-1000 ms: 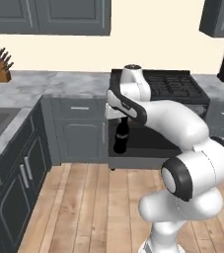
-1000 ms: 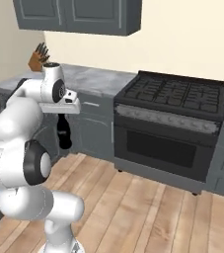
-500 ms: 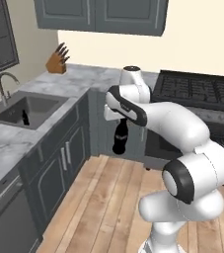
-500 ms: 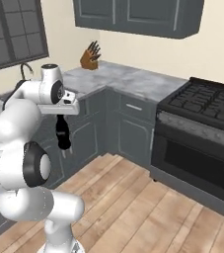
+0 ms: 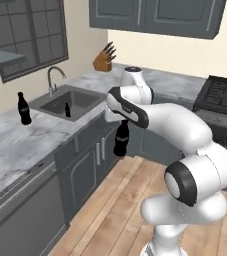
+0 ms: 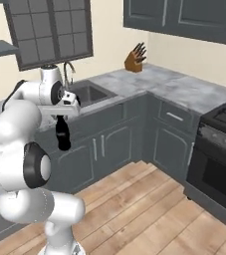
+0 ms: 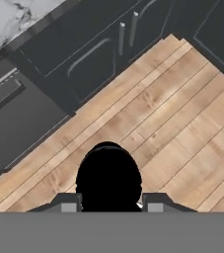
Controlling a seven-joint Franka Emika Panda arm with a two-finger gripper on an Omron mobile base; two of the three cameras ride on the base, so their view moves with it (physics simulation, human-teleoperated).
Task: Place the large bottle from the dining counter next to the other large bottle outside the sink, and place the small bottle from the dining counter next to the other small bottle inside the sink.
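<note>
We see a large dark glass bottle [image 5: 121,139] hanging upright by its neck from the two-finger gripper [image 5: 121,121], whose jaws are closed on it; it is in the air over the pale wooden plank floor [image 5: 130,200], in front of the dark grey cabinet doors [image 5: 87,162] below the sink. From the hand camera we look straight down on the bottle's round black body [image 7: 108,179] between the two finger tips [image 7: 154,201]. The rectangular dark grey metal sink [image 5: 70,101], our landmark, is set into the grey-white marbled worktop [image 5: 25,137] beyond and to the left of the held bottle. A small dark bottle [image 5: 67,110] stands upright inside the sink. A second large dark bottle [image 5: 23,108] stands upright on the worktop just left of the sink. A curved gooseneck tap [image 5: 53,80] rises at the sink's rear edge, under a grid-paned window [image 5: 32,35]. A wooden knife block [image 5: 104,58] sits on the worktop beyond the sink, toward the corner.
</note>
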